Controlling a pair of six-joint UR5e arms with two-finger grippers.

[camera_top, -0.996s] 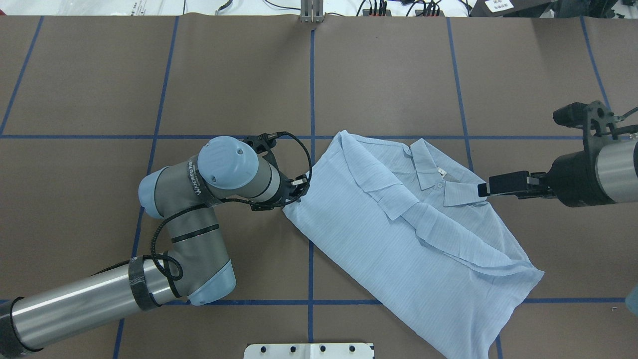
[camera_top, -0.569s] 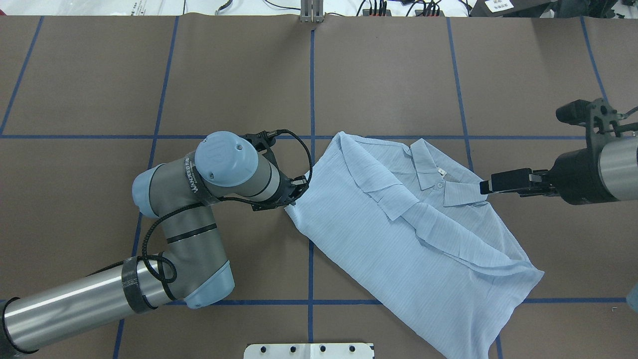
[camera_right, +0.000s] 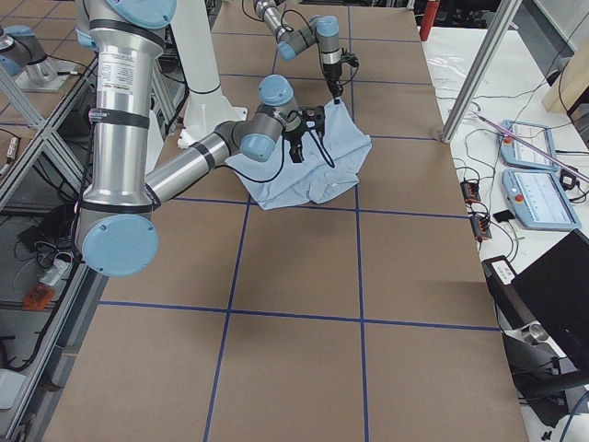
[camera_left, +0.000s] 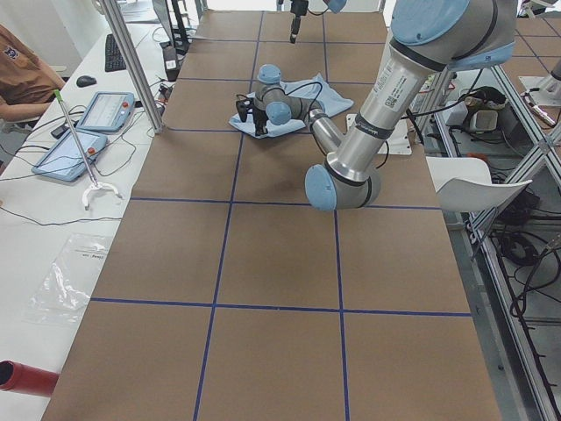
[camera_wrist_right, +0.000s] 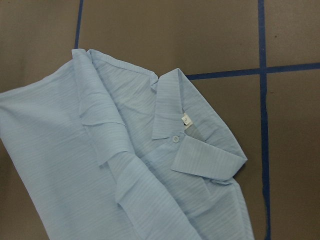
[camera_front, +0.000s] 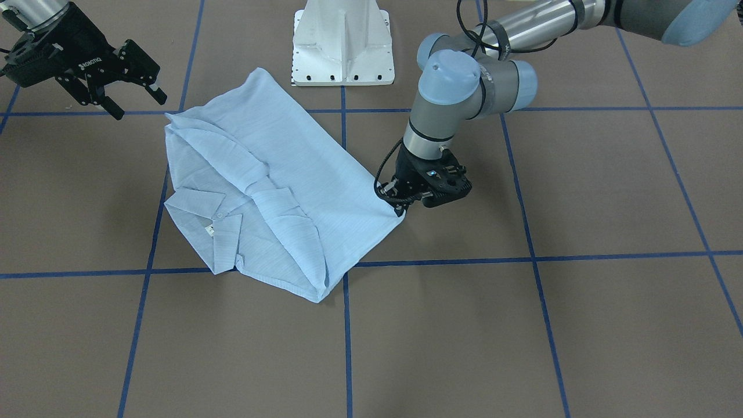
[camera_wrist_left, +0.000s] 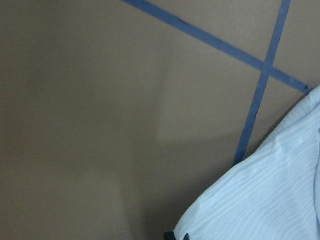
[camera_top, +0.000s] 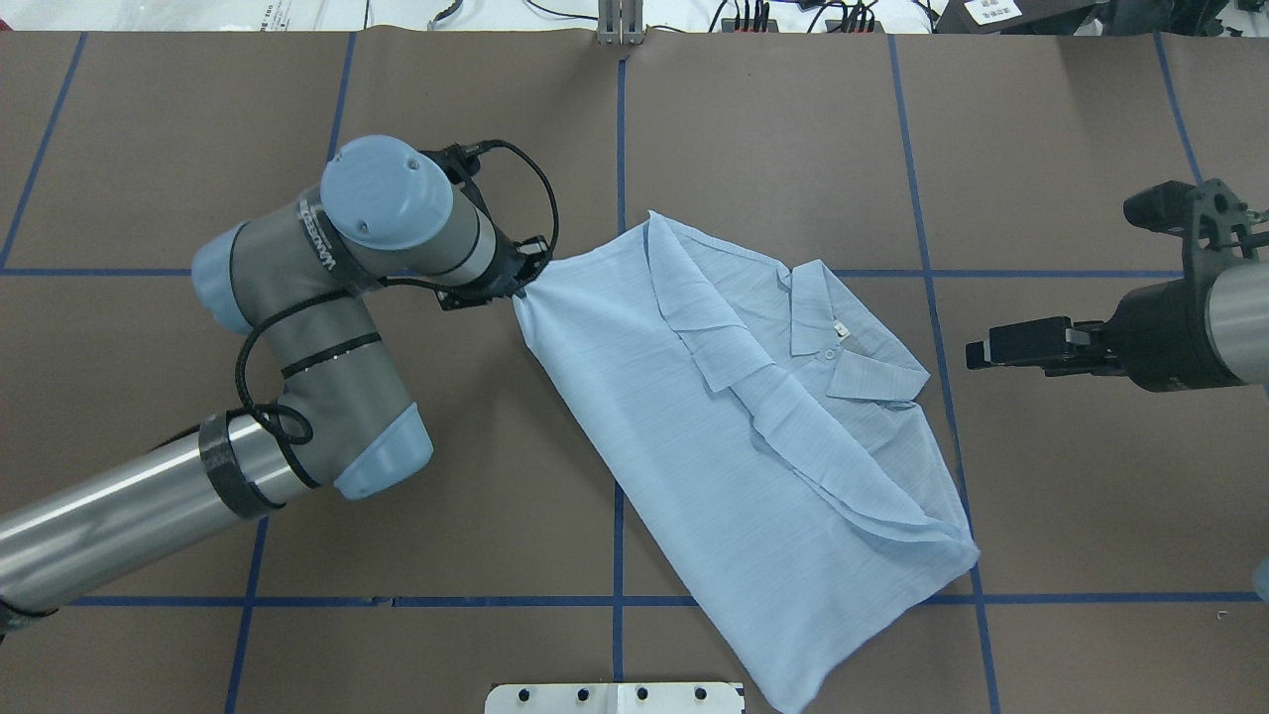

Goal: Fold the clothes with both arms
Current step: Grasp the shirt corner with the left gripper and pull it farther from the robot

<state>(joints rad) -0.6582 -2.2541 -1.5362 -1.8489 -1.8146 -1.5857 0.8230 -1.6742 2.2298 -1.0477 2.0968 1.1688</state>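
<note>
Your left end effector [camera_top: 518,286] is pinched closed on a side corner of the shirt [camera_top: 714,436], which lies partly folded and askew across the middle of the counter [camera_top: 793,149]. The cloth draws to a taut point there, so the grip looks meant to drag or square the garment. Your right end effector [camera_front: 138,100] hangs spread wide and empty off the collar [camera_top: 872,375] side, probably to let the cloth slide.
</note>
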